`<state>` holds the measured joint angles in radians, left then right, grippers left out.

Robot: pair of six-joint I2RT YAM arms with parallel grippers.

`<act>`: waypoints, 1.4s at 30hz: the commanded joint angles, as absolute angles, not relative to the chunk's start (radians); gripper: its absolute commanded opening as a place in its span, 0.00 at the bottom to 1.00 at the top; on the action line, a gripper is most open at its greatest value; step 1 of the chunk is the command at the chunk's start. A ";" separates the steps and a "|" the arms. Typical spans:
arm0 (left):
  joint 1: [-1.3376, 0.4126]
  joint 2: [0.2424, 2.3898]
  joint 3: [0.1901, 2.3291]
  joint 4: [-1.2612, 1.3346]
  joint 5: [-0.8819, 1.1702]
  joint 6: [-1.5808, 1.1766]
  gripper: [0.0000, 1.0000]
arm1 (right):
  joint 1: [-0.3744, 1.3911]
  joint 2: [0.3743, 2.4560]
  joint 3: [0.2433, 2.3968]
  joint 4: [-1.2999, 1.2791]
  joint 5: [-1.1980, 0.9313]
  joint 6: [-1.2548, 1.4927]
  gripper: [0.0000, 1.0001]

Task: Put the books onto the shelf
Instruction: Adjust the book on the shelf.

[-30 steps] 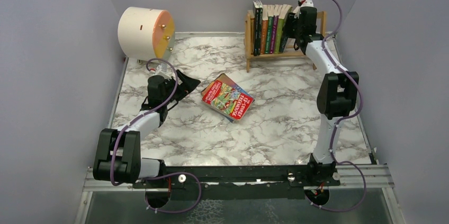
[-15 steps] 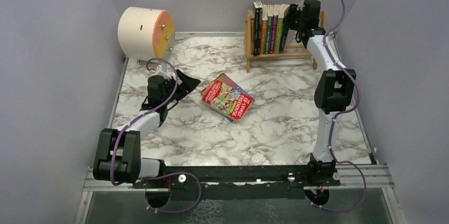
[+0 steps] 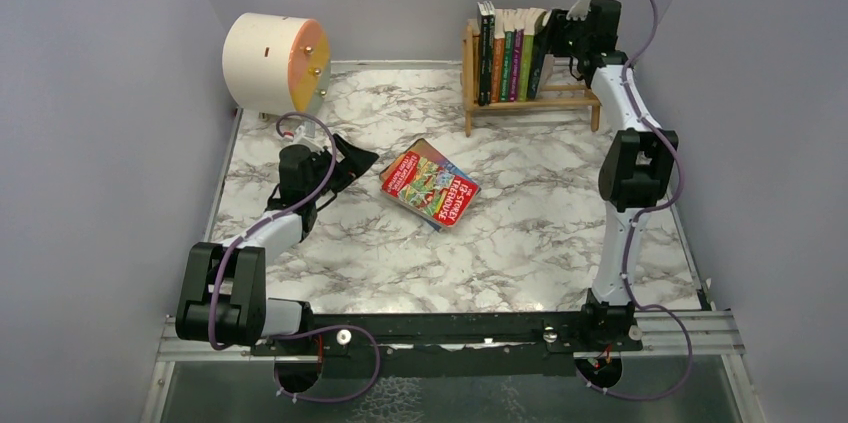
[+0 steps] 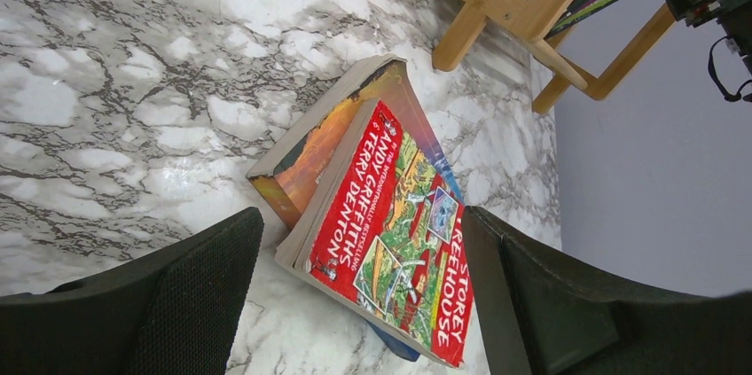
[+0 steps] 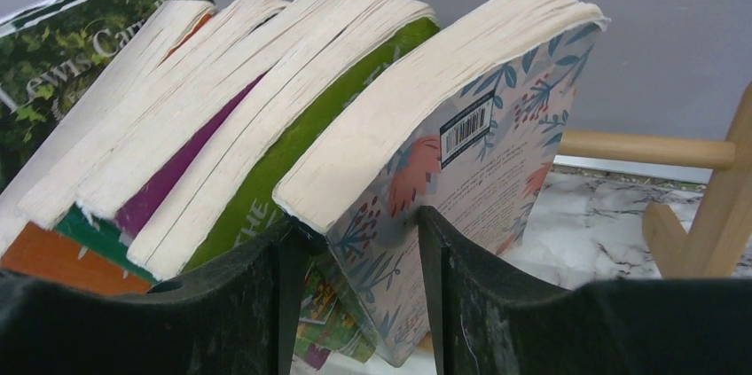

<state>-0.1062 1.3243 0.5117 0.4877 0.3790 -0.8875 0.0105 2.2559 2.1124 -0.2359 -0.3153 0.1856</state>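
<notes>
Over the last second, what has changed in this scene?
The right gripper drew toward the back wall at the right end of the shelf. Its fingers flank the floral-backed book; whether they pinch it is unclear. Unchanged: the left gripper open beside the books on the table, the shelved row, the cream drum.

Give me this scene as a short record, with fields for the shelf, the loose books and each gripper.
storage: light-wood rail shelf holds a row of paperbacks
loose books: red illustrated paperback lying on orange-covered paperback, on marble table
left gripper: open, aimed at those two
right gripper: part open around floral-covered paperback, rightmost in the row
</notes>
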 commanded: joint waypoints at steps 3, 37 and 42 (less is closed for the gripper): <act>-0.109 1.312 0.493 0.528 0.402 -0.895 0.76 | 0.058 2.186 1.992 -0.230 -0.625 0.234 0.48; -0.109 1.243 0.456 0.534 0.403 -0.910 0.76 | 0.058 1.811 1.671 -0.148 -0.102 0.308 0.65; -0.109 1.236 0.456 0.534 0.407 -0.911 0.76 | 0.058 1.851 1.718 -0.204 0.032 0.298 0.63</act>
